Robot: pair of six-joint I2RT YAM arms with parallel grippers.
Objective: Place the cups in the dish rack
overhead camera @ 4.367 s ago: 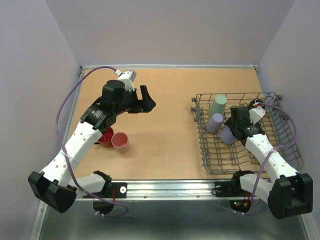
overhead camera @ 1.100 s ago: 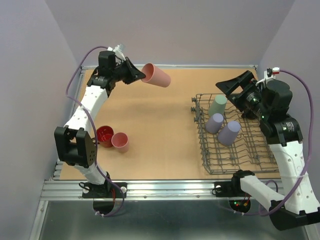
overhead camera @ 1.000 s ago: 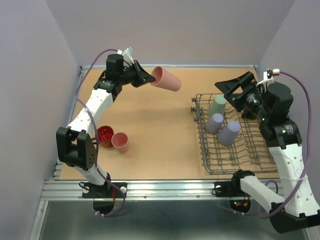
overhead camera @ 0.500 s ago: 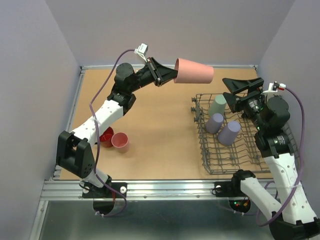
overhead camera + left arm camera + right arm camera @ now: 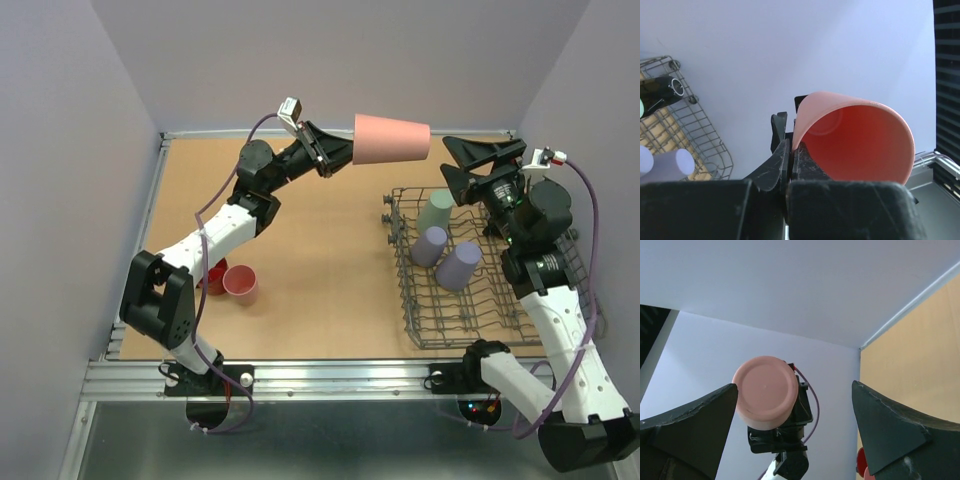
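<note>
My left gripper (image 5: 337, 154) is shut on the rim of a pink cup (image 5: 392, 139) and holds it sideways in the air, base toward the right arm. In the left wrist view the cup's wall (image 5: 860, 135) is pinched between the fingers (image 5: 782, 160). My right gripper (image 5: 446, 157) stands open just right of the cup, above the dish rack (image 5: 470, 340). The cup's base (image 5: 765, 395) faces the right wrist camera, apart from the spread fingers (image 5: 695, 415). A sage-green cup (image 5: 435, 211) and two lavender cups (image 5: 430, 245) (image 5: 459, 264) lie in the rack.
A red mug (image 5: 210, 275), half hidden behind the left arm, and a second pink cup (image 5: 240, 283) stand on the brown table at the left. Lavender walls close in the back and both sides. The rack's corner (image 5: 700, 130) shows in the left wrist view.
The left arm has swung the pink cup up and to the right, toward the right gripper. The right gripper has risen, turned to face the cup and stayed open.
</note>
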